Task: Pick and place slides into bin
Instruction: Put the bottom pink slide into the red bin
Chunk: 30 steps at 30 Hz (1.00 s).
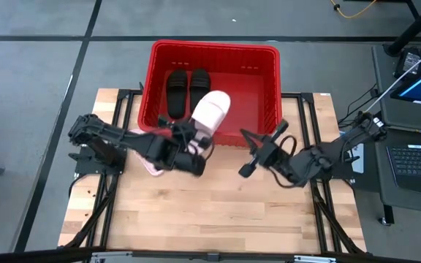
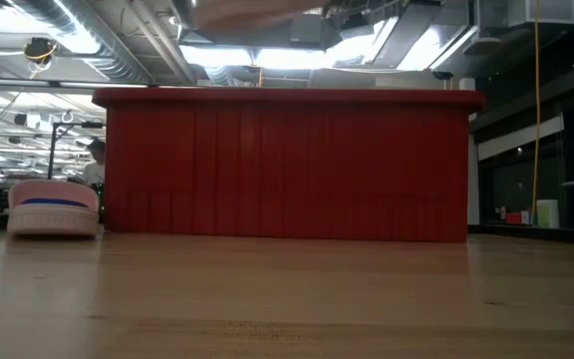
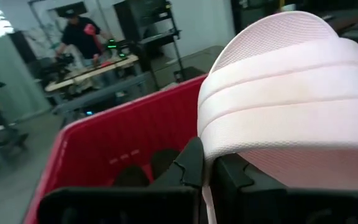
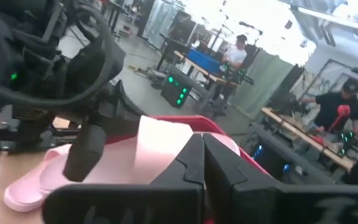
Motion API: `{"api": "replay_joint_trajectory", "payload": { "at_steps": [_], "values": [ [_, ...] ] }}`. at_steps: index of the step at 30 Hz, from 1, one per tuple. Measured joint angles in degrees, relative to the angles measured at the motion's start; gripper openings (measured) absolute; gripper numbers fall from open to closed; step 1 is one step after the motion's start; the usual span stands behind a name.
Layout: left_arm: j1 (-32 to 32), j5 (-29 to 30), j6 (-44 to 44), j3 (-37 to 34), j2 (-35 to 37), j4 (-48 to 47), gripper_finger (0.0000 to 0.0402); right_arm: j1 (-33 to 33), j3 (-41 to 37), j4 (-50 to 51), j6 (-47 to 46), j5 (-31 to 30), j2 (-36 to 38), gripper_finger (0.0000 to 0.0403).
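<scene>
Over the bin's (image 1: 269, 80) front rim, the left gripper (image 1: 196, 139) clamps a pink slide (image 1: 212, 109); the low view shows the second pink slide (image 2: 54, 209) on the table (image 1: 218, 212). The right gripper (image 1: 245, 170) hangs shut, empty.

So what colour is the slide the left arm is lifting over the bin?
Pale pink slide; the left wrist view shows it best.

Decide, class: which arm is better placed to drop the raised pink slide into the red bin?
Left. The left gripper is shut on the pink slide, held over the bin; the right gripper is shut, holding nothing.
</scene>
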State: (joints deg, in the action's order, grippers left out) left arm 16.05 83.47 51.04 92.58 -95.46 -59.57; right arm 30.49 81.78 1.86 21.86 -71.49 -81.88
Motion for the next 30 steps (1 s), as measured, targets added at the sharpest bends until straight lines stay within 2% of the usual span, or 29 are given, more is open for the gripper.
{"api": "replay_joint_trajectory", "payload": {
  "at_steps": [4, 7, 12, 19, 23, 30],
  "values": [
    [-4.89, -1.74, -12.69, -0.02, 0.0, 10.24, 0.0006, -1.7, 0.04, 12.67, -9.82, 3.07, 3.65, 0.0005],
    [-8.62, -5.95, -22.81, -0.02, 0.0, 19.04, 0.0004, -3.63, 0.04, 24.17, -19.82, 6.85, 5.99, 0.0005],
    [-14.71, -11.77, -37.08, -0.04, -0.5, 33.37, 0.0004, -6.85, 0.02, 38.02, -30.64, 7.06, 7.65, 0.0005],
    [-22.73, -20.37, -45.77, -0.04, -2.22, 46.66, 0.0004, -9.99, 0.02, 44.71, -32.07, 6.48, 7.71, 0.0005],
    [-25.63, -23.83, -47.3, -0.08, -2.92, 50.18, 0.0005, -11.96, -0.04, 44.9, -31.83, 6.48, 8.38, 0.0005],
    [-28.97, -24.96, -49.84, -0.09, -4.03, 53.79, 0.0005, -14.9, -0.04, 45.22, -27.47, 6.76, 8.93, 0.0005]
  ]
}}
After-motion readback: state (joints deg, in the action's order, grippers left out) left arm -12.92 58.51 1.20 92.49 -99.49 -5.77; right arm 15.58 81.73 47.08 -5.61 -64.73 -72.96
